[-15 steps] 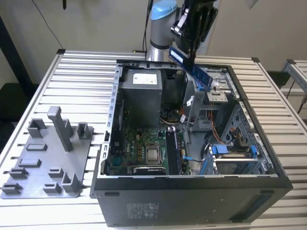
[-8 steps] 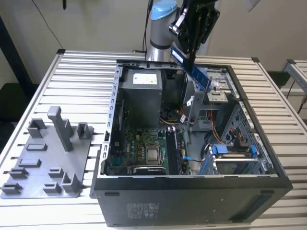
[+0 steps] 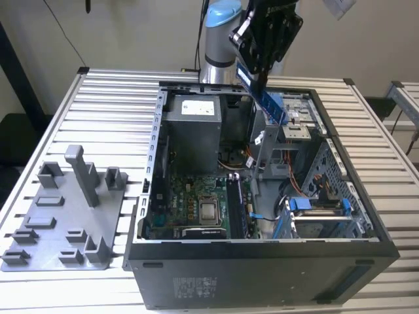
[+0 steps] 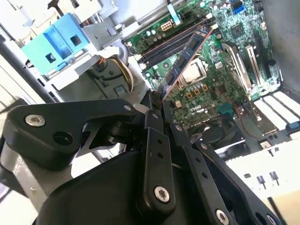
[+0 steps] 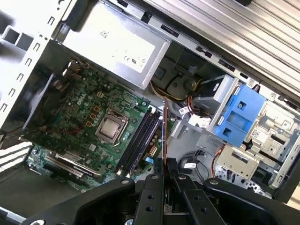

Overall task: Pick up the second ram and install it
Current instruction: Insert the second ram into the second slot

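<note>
My claw (image 3: pixel 253 77) clamped on the second ram (image 3: pixel 272 104), upper middle of the exterior view, above the open computer case (image 3: pixel 262 278).

Fingers closed flat on the board near its middle; one end slants down toward the exterior view's right; board clear of everything in the case. In the second wrist view the ram (image 4: pixel 185 61) juts out from my fingertips over the motherboard (image 4: pixel 220 98); in the first wrist view it is edge-on, a thin dark strip (image 5: pixel 164 131) just beside the memory slots (image 5: pixel 138 140), processor socket (image 5: pixel 111 129) beyond them. Power supply (image 3: pixel 193 131) at the case's far end; blue drive-bay clip (image 5: pixel 239 117) off to one side. Case sits on a slatted table (image 3: pixel 111 111); grey fixture tray (image 3: pixel 59 222) at the exterior view's left.
</note>
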Tool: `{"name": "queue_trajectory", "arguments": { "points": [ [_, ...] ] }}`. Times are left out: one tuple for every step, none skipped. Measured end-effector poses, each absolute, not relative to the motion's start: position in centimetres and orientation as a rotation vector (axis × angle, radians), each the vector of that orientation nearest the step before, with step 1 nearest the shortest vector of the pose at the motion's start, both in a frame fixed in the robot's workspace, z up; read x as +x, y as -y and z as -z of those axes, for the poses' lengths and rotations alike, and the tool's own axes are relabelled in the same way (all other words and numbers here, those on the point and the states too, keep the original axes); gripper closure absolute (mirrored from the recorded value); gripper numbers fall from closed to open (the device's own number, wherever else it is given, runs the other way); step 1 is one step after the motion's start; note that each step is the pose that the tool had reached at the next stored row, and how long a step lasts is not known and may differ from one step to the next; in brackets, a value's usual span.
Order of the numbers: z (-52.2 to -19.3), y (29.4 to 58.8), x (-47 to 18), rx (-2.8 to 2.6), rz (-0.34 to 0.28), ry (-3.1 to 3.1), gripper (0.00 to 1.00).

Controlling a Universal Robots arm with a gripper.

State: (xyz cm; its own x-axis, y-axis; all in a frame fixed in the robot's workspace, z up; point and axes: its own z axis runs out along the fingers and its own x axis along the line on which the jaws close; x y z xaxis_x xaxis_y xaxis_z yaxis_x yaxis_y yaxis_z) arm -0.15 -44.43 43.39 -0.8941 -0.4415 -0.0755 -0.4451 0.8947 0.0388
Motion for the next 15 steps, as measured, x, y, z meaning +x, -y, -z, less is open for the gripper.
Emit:
{"name": "queue_trajectory", "arguments": {
  "points": [
    [-43.37, 44.43, -0.15, -0.674, -0.084, -3.001, 0.86],
    [-43.36, 44.43, -0.15, -0.65, -0.083, -3.005, 0.86],
    [-43.34, 44.43, -0.15, -0.625, -0.082, -3.01, 0.86],
    [-43.32, 44.43, -0.15, -0.596, -0.081, -3.016, 0.86],
    [-43.31, 44.43, -0.15, -0.57, -0.08, -3.02, 0.86],
    [-43.29, 44.43, -0.15, -0.544, -0.079, -3.025, 0.86],
    [-43.28, 44.43, -0.15, -0.518, -0.078, -3.029, 0.86],
    [-43.26, 44.43, -0.15, -0.491, -0.078, -3.033, 0.86],
    [-43.24, 44.43, -0.15, -0.464, -0.077, -3.037, 0.86],
    [-43.22, 44.43, -0.15, -0.438, -0.076, -3.04, 0.86],
    [-43.2, 44.43, -0.15, -0.413, -0.075, -3.043, 0.86],
    [-43.18, 44.43, -0.15, -0.387, -0.074, -3.046, 0.86],
    [-43.16, 44.43, -0.15, -0.363, -0.073, -3.049, 0.86],
    [-43.15, 44.43, -0.15, -0.337, -0.072, -3.052, 0.86],
    [-43.14, 44.43, -0.15, -0.314, -0.072, -3.055, 0.86]
  ]
}}
